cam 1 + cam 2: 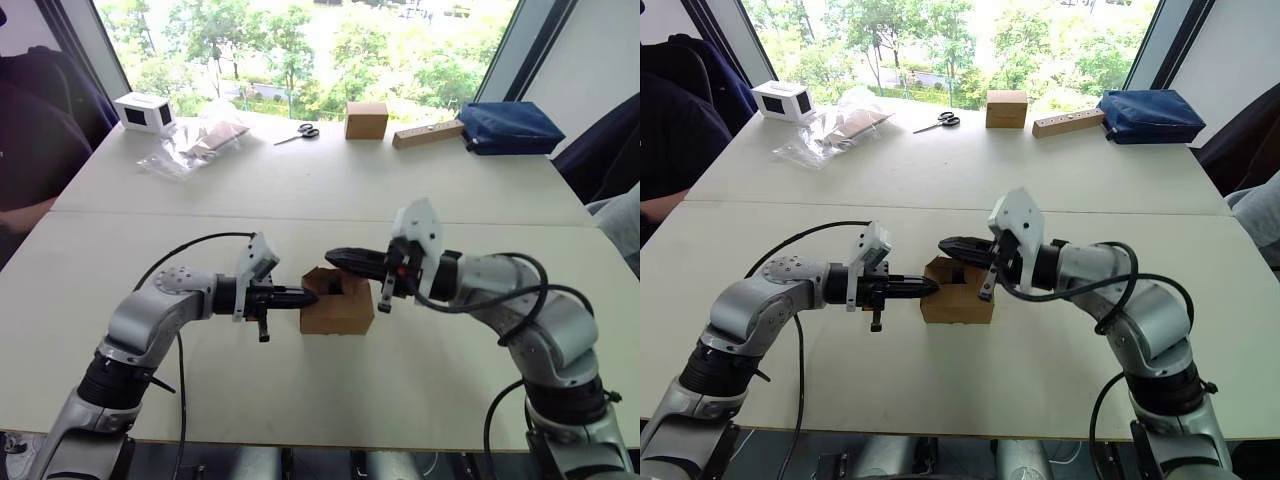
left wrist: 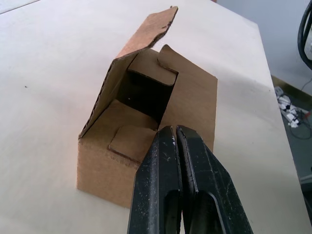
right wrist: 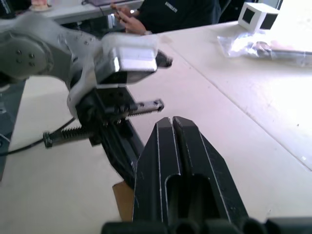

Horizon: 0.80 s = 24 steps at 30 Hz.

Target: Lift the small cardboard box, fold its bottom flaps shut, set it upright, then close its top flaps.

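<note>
Nearest the head camera, left to right: left gripper (image 1: 300,297), fingers pressed together with nothing between them, tips against the left side of the small cardboard box (image 1: 335,312); box upright on the worktop (image 1: 150,270) at near-centre; right gripper (image 1: 340,259), likewise closed and empty, reaching over the box's top from the right. Seen from the left wrist: top still open, dark cavity visible, small side flaps partly folded in, large tuck lid (image 2: 141,39) standing up.

Step in hand, judged: closing the top flaps (image 2: 134,141), since box sits upright; bottom not visible, state unknown. Next move likely calls for pushing the side flaps flat, then tipping the tuck lid over and tucking its edge in, with one gripper bracing the box against sliding.

Far edge of worktop, left to right: white box with dark window (image 1: 146,113), clear plastic bag (image 1: 195,143), scissors (image 1: 298,133), cube-like brown box (image 1: 366,120), wooden block (image 1: 427,133), blue pouch (image 1: 510,127). All well apart from the work; nothing in the way. Person seated at far left.
</note>
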Tool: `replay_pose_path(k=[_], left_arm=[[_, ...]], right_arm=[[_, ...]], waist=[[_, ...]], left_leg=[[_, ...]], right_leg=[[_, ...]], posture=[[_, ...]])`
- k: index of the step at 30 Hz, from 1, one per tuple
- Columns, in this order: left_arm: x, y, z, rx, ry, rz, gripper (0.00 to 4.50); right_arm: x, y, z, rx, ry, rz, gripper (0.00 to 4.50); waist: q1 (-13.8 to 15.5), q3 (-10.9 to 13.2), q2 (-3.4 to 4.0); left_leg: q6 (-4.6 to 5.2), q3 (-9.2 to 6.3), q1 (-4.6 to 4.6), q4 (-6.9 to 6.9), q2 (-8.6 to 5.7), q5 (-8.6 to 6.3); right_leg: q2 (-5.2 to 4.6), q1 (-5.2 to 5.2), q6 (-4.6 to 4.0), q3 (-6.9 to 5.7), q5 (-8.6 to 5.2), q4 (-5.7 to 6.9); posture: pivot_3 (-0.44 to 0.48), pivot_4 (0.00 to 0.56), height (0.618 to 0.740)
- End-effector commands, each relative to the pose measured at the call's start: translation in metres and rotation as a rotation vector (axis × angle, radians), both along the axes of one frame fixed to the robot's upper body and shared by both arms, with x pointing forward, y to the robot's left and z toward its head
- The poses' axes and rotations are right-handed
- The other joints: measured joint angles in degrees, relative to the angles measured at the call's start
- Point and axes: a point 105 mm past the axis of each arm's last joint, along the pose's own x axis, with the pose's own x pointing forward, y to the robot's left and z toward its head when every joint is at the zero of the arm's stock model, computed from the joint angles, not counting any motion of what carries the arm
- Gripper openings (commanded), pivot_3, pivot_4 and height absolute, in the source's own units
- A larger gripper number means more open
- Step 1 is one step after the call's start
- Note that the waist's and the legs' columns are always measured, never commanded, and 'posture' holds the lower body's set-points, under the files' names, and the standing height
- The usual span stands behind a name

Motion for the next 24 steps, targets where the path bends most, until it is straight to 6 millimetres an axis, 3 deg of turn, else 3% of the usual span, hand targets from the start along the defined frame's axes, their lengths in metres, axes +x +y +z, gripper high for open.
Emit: replay_pose_path(k=[1,8,17,24], left_arm=[[-0.005,-0.002,0.006,-0.026,-0.013,-0.005,0.09],[-0.015,-0.001,0.006,-0.028,0.009,-0.009,0.09],[-0.013,0.0,0.002,-0.023,0.017,0.016,0.09],[-0.008,0.001,0.008,-0.023,0.009,0.016,0.09]], right_arm=[[0.026,-0.007,-0.021,-0.18,-0.018,-0.093,0.0],[0.029,0.0,-0.042,-0.227,0.034,-0.072,0.0],[-0.002,0.004,-0.043,-0.229,0.053,0.045,0.0],[-0.002,0.002,-0.061,-0.269,0.086,0.017,0.0]], waist=[[0.0,0.0,0.0],[-0.1,0.0,0.03],[0.0,0.0,0.03],[0.0,0.0,0.03]], left_leg=[[0.0,0.02,0.03,-0.03,0.0,0.0],[0.0,0.03,0.0,-0.07,0.0,0.0],[0.01,0.01,0.03,-0.07,0.0,-0.01],[0.0,0.01,0.07,-0.07,0.01,-0.01]], right_leg=[[0.0,0.01,-0.02,0.01,-0.01,-0.01],[0.01,-0.01,0.08,0.02,0.04,-0.04],[0.0,0.01,0.02,0.02,0.01,-0.05],[0.0,0.04,-0.02,0.02,-0.01,-0.05]], posture=[[0.0,0.15,0.74],[0.0,0.15,0.74],[0.0,0.15,0.74],[0.0,0.15,0.74]])
